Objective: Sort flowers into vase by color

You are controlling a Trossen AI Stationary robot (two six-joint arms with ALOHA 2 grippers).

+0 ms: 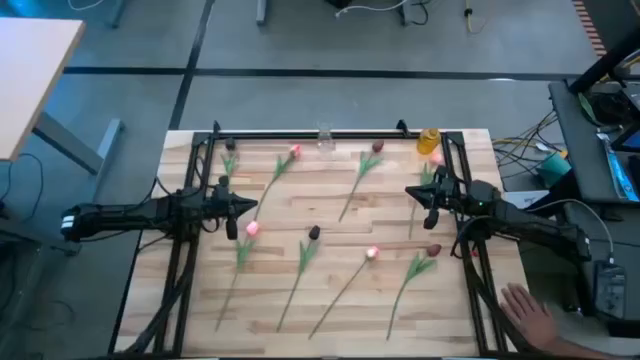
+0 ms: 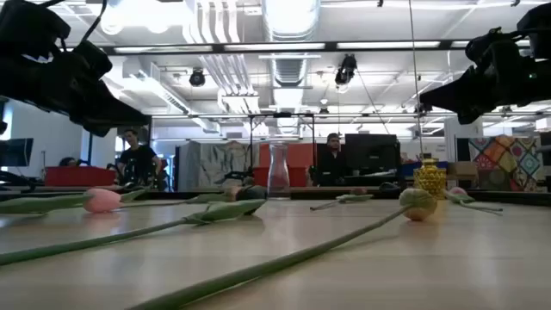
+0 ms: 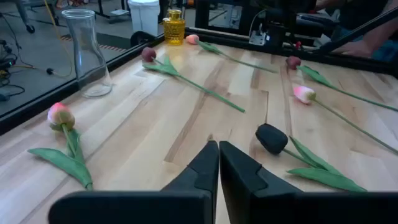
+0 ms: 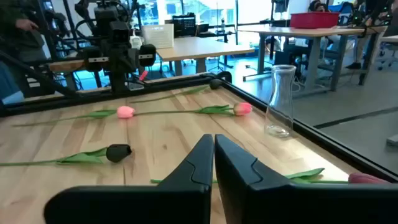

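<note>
Several tulips lie flat on the wooden table, stems pointing toward its near edge. Pink buds [image 1: 252, 228] [image 1: 295, 152] [image 1: 372, 253] and dark maroon buds [image 1: 313, 233] [image 1: 433, 250] [image 1: 377, 147] are scattered among them. A clear glass vase [image 1: 325, 138] and a small yellow vase [image 1: 428, 140] stand upright at the far edge. My left gripper [image 1: 245, 210] hovers shut above the table's left side, near a pink bud; its fingers [image 3: 219, 152] are closed. My right gripper [image 1: 412, 193] hovers shut at the right side [image 4: 213, 146]. Neither touches a flower.
A black metal frame [image 1: 190, 170] runs along the table's left, right and far edges. A person's hand [image 1: 525, 305] rests at the near right corner. Tulips lie between the two grippers in the table's middle [image 1: 330, 205]. People and desks show in the room behind.
</note>
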